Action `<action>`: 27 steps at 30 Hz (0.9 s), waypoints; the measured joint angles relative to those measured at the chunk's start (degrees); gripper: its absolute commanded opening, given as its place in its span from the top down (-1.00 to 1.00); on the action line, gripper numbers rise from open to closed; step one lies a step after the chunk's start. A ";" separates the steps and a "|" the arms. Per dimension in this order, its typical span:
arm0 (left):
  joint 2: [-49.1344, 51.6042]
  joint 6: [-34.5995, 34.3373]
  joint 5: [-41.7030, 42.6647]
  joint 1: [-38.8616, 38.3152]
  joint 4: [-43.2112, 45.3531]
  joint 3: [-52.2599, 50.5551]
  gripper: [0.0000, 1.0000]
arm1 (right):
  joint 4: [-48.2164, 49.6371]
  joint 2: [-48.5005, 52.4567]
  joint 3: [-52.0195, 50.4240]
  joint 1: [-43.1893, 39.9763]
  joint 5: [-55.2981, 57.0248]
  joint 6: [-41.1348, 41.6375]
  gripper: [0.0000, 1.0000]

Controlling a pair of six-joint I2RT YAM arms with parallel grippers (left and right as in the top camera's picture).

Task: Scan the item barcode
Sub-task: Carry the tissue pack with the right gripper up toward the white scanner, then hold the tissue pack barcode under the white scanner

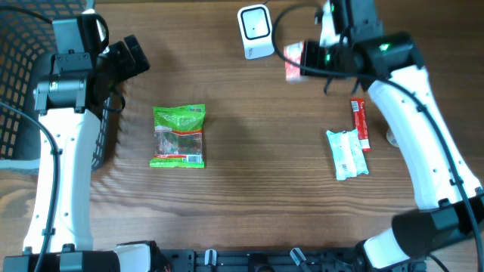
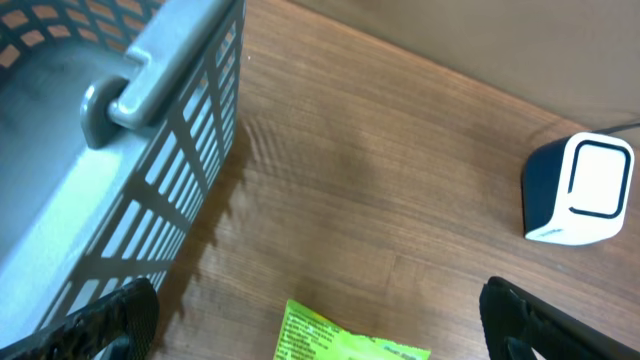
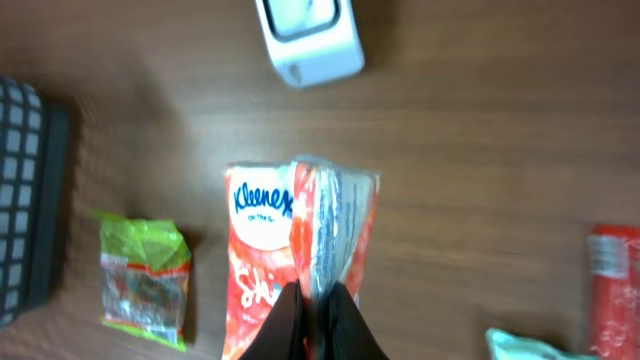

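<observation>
A red and white Kleenex tissue pack [image 3: 300, 240] hangs pinched in my right gripper [image 3: 316, 305], which is shut on its seam. In the overhead view the pack [image 1: 293, 60] hangs just right of the white barcode scanner [image 1: 255, 32], with the right gripper [image 1: 311, 57] beside it. The scanner [image 3: 308, 38] sits beyond the pack in the right wrist view. My left gripper [image 2: 320, 320] is open and empty, hovering near the basket with the green snack bag [image 2: 345, 340] below it.
A grey plastic basket [image 1: 23, 83] stands at the left edge. A green snack bag [image 1: 179, 136] lies mid-left. A white-green pouch [image 1: 346, 154] and a red stick pack [image 1: 360, 125] lie at the right, under the right arm.
</observation>
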 measured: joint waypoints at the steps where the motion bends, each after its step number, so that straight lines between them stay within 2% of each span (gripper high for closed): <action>1: 0.00 0.00 0.02 0.00 -0.07 0.00 -1.00 | -2.08 1.75 6.95 0.66 1.66 -0.42 0.91; 2: 0.00 0.00 0.00 0.00 -0.07 0.00 -1.00 | -3.43 3.50 13.70 1.36 3.74 -0.85 0.91; 5: 0.00 0.00 0.02 0.00 -0.09 -0.02 -1.00 | -3.15 8.96 24.24 3.87 10.23 -2.82 0.91; 8: 0.00 0.00 0.02 0.00 -0.07 0.00 -1.00 | 0.61 17.97 24.55 7.21 17.57 -6.29 0.91; 11: 0.00 0.00 0.00 0.00 -0.11 0.00 -1.00 | 8.41 28.41 24.46 10.23 27.04 -11.78 0.91; 17: 0.00 0.00 0.02 0.00 -0.04 0.00 -1.00 | 23.19 39.26 24.11 14.27 43.01 -23.56 0.91; 21: 0.00 0.00 0.02 0.00 -0.11 0.00 -1.00 | 26.88 41.11 24.06 14.80 46.21 -26.45 0.91; 27: 0.00 0.00 0.00 0.00 -0.09 0.00 -1.00 | 29.05 45.81 24.00 14.80 46.12 -26.51 0.92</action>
